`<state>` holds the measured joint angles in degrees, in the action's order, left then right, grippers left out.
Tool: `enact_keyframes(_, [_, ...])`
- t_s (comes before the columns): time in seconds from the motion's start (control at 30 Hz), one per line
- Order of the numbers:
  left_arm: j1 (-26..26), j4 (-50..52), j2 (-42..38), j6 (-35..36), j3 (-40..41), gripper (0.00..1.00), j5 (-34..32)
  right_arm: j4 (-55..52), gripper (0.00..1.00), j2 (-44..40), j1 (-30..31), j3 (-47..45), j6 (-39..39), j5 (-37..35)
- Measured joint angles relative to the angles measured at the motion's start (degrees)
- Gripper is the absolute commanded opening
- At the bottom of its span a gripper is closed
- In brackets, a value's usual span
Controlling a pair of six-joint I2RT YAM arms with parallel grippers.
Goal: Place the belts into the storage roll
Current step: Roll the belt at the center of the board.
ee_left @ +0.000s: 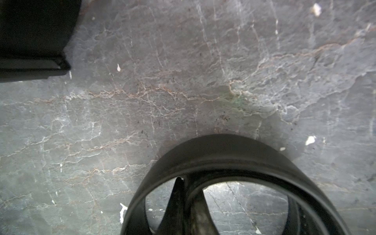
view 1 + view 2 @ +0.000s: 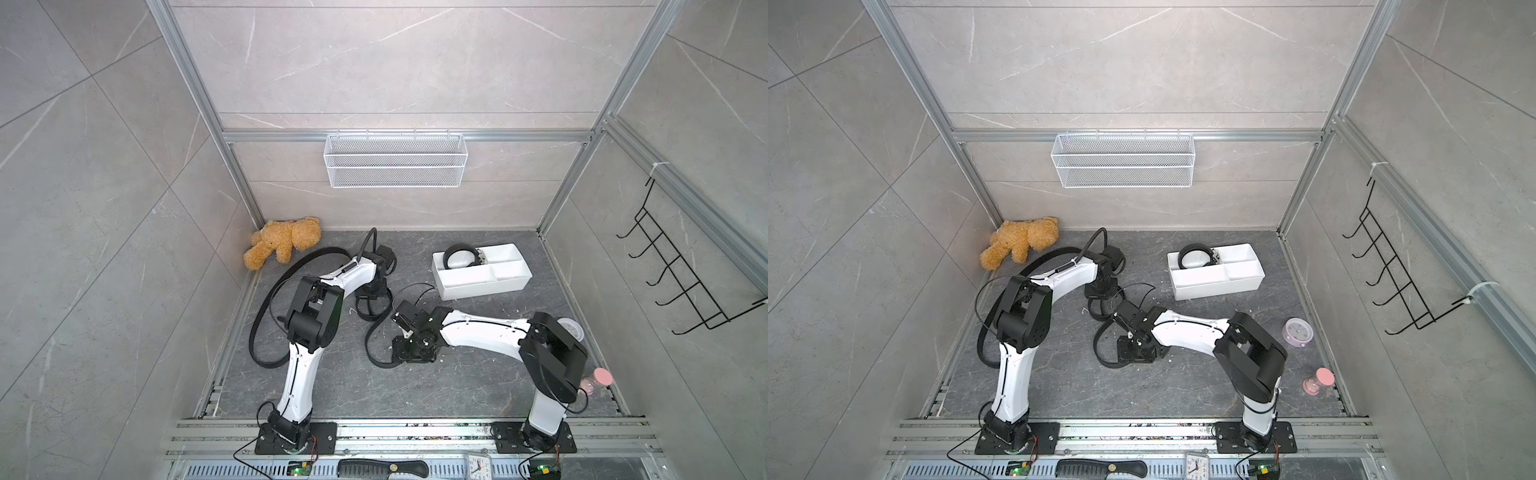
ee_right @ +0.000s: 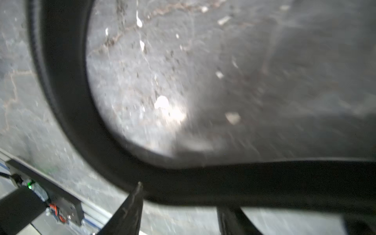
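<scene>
Though ungripped, belt (image 3: pixel 203 183) just beyond fingertips (image 3: pixel 135 196) of right tool (image 3: pixel 181 195)

1 coiled belt (image 2: pixel 446 258) sits in the white storage roll's (image 2: pixel 478 289) corner compartment.

Both top views: bright, even light from overhead, only soft shadows on the floor (image 2: pixel 457 386). Wide-angle lens, so you'll see the frame posts (image 2: pixel 195 112) splay outward twd the edges; sharp otherwise. The storage roll (image 2: pixel 482 286) reads near blown-out white. Left wrist pic: dimmer, floor sharp, coiled belt (image 1: pixel 223 154) close to the lens & soft, w/ a dark shadow round it. Right wrist pic: heavy motion blur, belt loop (image 3: pixel 67 91) smeared, one bright glare patch on the floor.
</scene>
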<state>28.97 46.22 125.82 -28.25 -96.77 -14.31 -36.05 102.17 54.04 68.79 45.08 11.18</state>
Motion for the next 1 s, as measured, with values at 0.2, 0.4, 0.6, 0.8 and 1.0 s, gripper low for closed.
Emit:
enact_keyframes(0.2, [-0.22, -0.07, -0.07, 1.11, 0.04, 0.00, 0.70, -9.53, 0.72, -7.19, -1.92, 5.14, -6.97, -5.88])
enact_keyframes(0.4, [-0.52, -0.74, -0.37, 1.33, 0.63, 0.00, 1.75, -9.42, 0.72, -5.81, -10.43, 4.42, -19.74, -10.62])
enact_keyframes(0.6, [-0.90, -0.48, -0.31, 1.03, 0.24, 0.00, 3.17, -4.07, 0.66, 1.49, -9.62, 1.66, -24.15, -5.84])
enact_keyframes(0.8, [-1.22, 0.94, 1.44, 0.79, -2.64, 0.00, 5.18, 1.68, 0.66, 5.35, -4.61, 0.15, -23.69, -1.92])
enact_keyframes(1.0, [-1.27, -1.40, 6.23, 0.85, -10.29, 0.00, 6.49, 8.26, 0.67, 9.70, -3.30, 4.68, -21.73, -0.63])
